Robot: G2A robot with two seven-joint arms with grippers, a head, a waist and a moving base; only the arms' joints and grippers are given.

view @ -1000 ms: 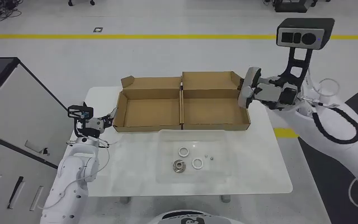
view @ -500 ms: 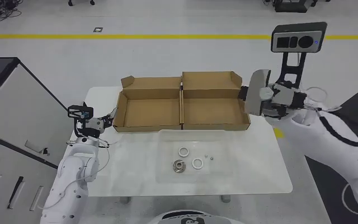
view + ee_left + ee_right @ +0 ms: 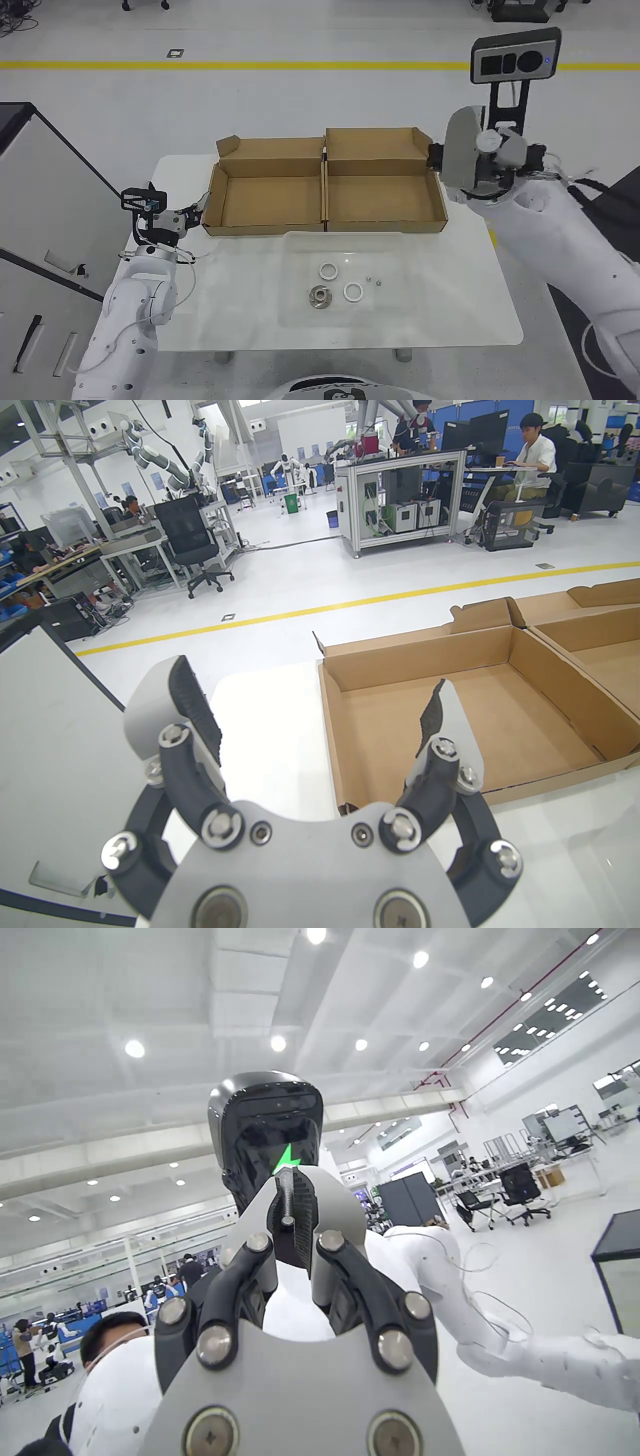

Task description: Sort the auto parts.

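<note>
One thin threaded piece point(image 3: 286, 1200) clenched in right gripper point(image 3: 296, 1174), up beside box point(image 3: 385, 200) | left gripper point(image 3: 310, 682) released | I reckon mid-carry; next I'd swing over box, let go.

A large robotics lab, open like a factory hall: pale glossy floor point(image 3: 300, 30) with a yellow line point(image 3: 350, 602), robot arms point(image 3: 165, 465), desks point(image 3: 495, 470) with monitors point(image 3: 487, 427), office chairs point(image 3: 187, 530), ceiling lamps point(image 3: 277, 1043).

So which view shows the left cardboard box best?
The top view: the left box lies open, all four walls and its empty floor visible. The left wrist view shows it closer, but a finger of the left hand covers part. The right wrist view faces the ceiling.
</note>
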